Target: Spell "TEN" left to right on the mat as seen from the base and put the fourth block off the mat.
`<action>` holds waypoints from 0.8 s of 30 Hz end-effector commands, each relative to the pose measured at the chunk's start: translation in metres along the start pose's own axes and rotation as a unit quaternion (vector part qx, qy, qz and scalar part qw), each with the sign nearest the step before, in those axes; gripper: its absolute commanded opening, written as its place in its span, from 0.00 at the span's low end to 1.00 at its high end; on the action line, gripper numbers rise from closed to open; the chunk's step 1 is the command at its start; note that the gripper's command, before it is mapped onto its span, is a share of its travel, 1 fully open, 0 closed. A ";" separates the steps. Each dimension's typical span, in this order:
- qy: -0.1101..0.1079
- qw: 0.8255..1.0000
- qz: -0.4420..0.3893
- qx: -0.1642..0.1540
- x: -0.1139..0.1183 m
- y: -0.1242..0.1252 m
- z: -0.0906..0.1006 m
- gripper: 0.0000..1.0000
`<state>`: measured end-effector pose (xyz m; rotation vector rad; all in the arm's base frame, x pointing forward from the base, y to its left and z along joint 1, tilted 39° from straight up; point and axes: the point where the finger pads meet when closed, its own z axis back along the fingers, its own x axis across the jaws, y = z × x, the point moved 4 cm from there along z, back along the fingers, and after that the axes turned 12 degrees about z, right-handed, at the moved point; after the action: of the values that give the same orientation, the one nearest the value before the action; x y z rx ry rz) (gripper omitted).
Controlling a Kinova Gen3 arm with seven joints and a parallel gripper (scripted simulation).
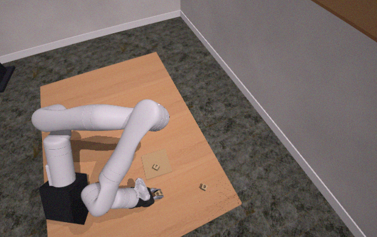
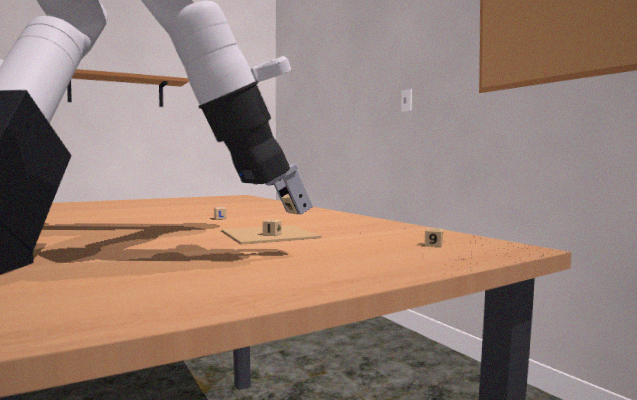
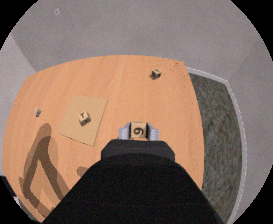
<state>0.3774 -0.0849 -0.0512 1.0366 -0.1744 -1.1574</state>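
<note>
Letter block (image 1: pixel 157 193) (image 2: pixel 289 204) (image 3: pixel 138 130) is gripped above the surface (image 1: pixel 120 80) (image 2: pixel 213 295) (image 3: pixel 132 75) by the half-open hand (image 1: pixel 158 193) (image 2: pixel 295 205) (image 3: pixel 138 128), tilted; its cube shape shows no long axis. The T block (image 1: pixel 155 167) (image 2: pixel 272 228) (image 3: pixel 84 118) sits askew inside the mat's edges (image 1: pixel 163 157) (image 2: pixel 248 235) (image 3: pixel 92 107), bare mat around it. Side faces read "9" on the far block (image 2: pixel 433 238) (image 1: pixel 203 186) (image 3: pixel 155 74) and blue "L" on another block (image 2: pixel 220 213) (image 3: pixel 38 113).

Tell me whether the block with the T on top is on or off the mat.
On: the T block sits wholly inside the mat's edges.
</note>
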 end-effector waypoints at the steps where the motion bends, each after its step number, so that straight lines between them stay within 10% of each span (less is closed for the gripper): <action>1: -0.012 0.999 -0.030 0.029 0.001 -0.023 0.005 0.49; 16: -0.059 0.974 -0.027 0.218 -0.003 -0.039 0.001 0.49; 24: -0.071 0.962 -0.027 0.262 -0.004 -0.043 -0.001 0.49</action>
<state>0.3532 -0.0837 -0.0755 1.4216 -0.5977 -1.2458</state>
